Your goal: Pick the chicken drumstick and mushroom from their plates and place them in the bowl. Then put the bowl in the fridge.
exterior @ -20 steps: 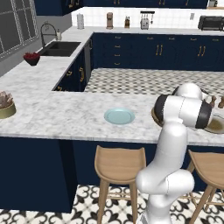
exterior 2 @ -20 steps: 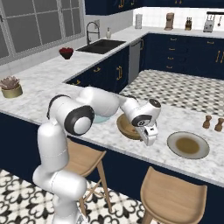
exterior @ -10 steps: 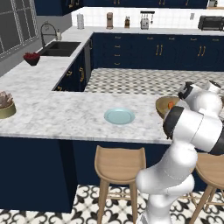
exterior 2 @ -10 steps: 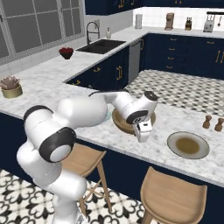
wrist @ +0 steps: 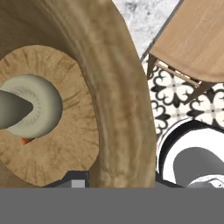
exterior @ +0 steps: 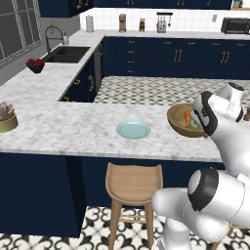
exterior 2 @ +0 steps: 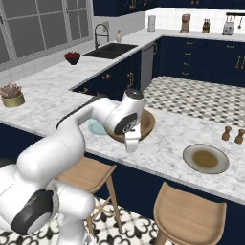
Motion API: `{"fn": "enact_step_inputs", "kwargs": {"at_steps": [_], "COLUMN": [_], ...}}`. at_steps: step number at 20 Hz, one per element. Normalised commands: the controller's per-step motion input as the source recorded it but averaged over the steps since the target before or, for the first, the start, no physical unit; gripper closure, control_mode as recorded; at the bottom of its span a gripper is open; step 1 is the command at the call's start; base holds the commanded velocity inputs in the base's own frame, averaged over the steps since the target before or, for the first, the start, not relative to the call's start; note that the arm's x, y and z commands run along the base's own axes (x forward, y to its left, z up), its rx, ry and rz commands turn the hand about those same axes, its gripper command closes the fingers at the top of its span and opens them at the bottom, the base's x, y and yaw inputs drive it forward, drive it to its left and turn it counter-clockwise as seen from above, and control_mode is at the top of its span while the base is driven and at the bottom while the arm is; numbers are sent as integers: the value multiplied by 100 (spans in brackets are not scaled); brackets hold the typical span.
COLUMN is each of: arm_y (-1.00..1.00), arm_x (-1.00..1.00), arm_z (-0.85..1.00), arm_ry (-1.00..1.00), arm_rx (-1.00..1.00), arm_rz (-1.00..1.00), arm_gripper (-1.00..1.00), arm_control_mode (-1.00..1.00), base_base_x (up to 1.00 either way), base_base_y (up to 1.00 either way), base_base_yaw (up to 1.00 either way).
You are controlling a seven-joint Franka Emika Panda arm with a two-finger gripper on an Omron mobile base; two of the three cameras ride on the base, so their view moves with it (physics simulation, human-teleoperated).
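In the left base view the wooden bowl [exterior: 187, 120] sat tilted towards the far edge of the marble counter [exterior: 73, 127], apparently lifted off it, with the orange chicken drumstick [exterior: 188, 117] showing inside; the light blue plate [exterior: 133, 130] lay bare, near the bowl on its left; the arm's wrist pressed against the bowl's right side, and the gripper itself was hidden behind it.

In the right base view the bowl [exterior 2: 143, 125] lay partly behind the white wrist; the hand pointed down in front of its near rim; the grey-rimmed plate [exterior 2: 206, 158] with its brownish centre stood well apart to the right, bare, near two small wooden shakers [exterior 2: 231, 134]; the blue plate [exterior 2: 94, 127] peeked out behind the forearm.

In the hand view the bowl's thick rim [wrist: 124, 109] ran down the middle, seemingly straddled by the fingers; the pale mushroom [wrist: 28, 107] rested on the bowl's floor, a sliver of orange beneath it; a wooden stool [wrist: 192, 39] and patterned floor lay beyond the rim.

Whether the fingers were clamped on the rim, I could not tell, since their tips were hidden; if the hold was only a one-sided pinch, the tilted bowl might swivel on the way to the fridge and spill the food, or slip off over the floor.
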Motion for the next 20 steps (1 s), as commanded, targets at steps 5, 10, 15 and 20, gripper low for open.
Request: {"fn": "enact_step_inputs", "kwargs": {"at_steps": [5, 10, 15, 20], "arm_y": [36, 41, 4, 14], "arm_x": [-76, -77, -72, -56], "arm_z": [67, 45, 39, 28], "arm_ry": [0, 0, 0, 0], "arm_rx": [2, 6, 16, 5], "arm_rz": [0, 0, 0, -2], "arm_gripper": [100, 100, 100, 100], "arm_control_mode": [-100, -100, -100, -100], "base_base_x": [0, 0, 0, 0], "base_base_y": [0, 0, 0, 0], "base_base_yaw": [0, 0, 0, 0]}}
